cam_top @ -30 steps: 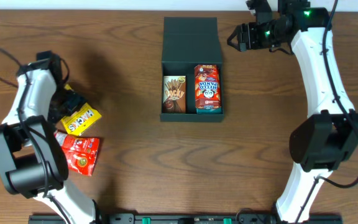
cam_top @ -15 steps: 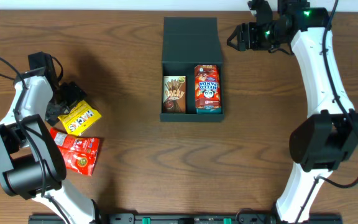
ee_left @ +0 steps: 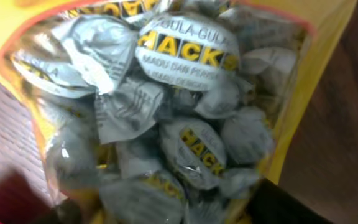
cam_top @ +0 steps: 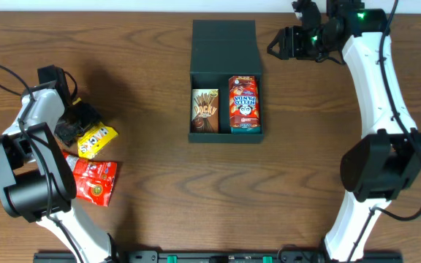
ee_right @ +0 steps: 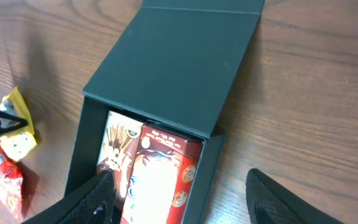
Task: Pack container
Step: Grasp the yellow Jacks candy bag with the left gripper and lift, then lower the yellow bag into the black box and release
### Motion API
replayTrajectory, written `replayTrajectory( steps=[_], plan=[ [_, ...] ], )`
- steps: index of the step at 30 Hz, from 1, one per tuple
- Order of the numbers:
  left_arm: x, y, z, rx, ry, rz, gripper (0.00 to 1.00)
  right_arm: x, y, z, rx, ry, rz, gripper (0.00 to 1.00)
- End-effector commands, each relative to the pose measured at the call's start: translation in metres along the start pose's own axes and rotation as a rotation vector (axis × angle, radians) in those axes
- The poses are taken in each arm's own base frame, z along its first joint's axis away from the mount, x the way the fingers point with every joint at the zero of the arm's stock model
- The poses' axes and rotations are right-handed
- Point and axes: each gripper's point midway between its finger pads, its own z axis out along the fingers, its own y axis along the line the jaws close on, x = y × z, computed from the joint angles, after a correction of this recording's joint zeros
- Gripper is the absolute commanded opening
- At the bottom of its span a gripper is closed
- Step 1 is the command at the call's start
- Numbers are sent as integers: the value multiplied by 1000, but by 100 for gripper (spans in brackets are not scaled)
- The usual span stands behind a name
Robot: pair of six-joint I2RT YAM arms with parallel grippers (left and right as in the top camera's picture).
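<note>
Overhead, the left gripper (cam_top: 81,126) has turned and lowered to the yellow candy bag (cam_top: 98,138), jaws closing over its edge; beyond, the container (cam_top: 225,44) lies open mid-table, two snack boxes (cam_top: 244,102) inside; farthest, the right gripper (cam_top: 275,45) hovers spread and empty

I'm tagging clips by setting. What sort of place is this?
Likely a robotics lab bench, not a home: left arm and right arm at a wooden table, a container holding a Pocky box, a Hacks candy bag.

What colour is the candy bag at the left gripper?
The bag is yellow with a clear window, seen best in the left wrist view.
</note>
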Motion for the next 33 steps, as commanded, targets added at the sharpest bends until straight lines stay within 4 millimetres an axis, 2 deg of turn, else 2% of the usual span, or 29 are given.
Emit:
replayTrajectory(
  steps=[1,2,4,7,9,12,14,16,17,19,20,23,26,29,33],
  plan=[
    [-1,-2,3,3,12,-11,45,-3,6,-6,-10,-16,3,66],
    [-3,-4,1,8,8,-10,33,-4,6,-6,-10,-16,3,66],
    [-11,-11,-9,36,-14,-8,19,-4,6,-6,-10,-18,1,66],
    [-24,-23,-30,60,-58,1,14,-6,6,-7,-10,-26,7,66],
    [-31,-40,-51,81,-100,48,6,-11,1,-9,-6,-46,28,65],
    [-32,-74,-78,122,-155,138,6,-15,-8,-13,2,-64,40,65],
    [-24,-109,-96,190,-175,214,6,-17,-15,-17,9,-74,51,65],
    [-6,-154,-114,308,-167,312,6,-18,-22,-20,16,-82,63,65],
    [9,-182,-124,373,-165,371,6,-19,-26,-22,20,-86,70,66],
    [36,-221,-138,432,-176,468,6,-20,-35,-27,28,-94,79,66],
    [50,-235,-142,447,-178,509,6,-20,-38,-28,32,-98,85,65],
    [109,-277,-149,492,-162,655,6,-21,-50,-34,45,-109,94,65],
    [152,-296,-148,505,-135,747,6,-21,-58,-38,53,-116,88,66],
    [182,-306,-140,500,-107,816,6,-22,-62,-41,59,-120,81,66],
    [201,-306,-130,477,-66,837,8,-20,-62,-41,59,-113,77,67]
  ],
)
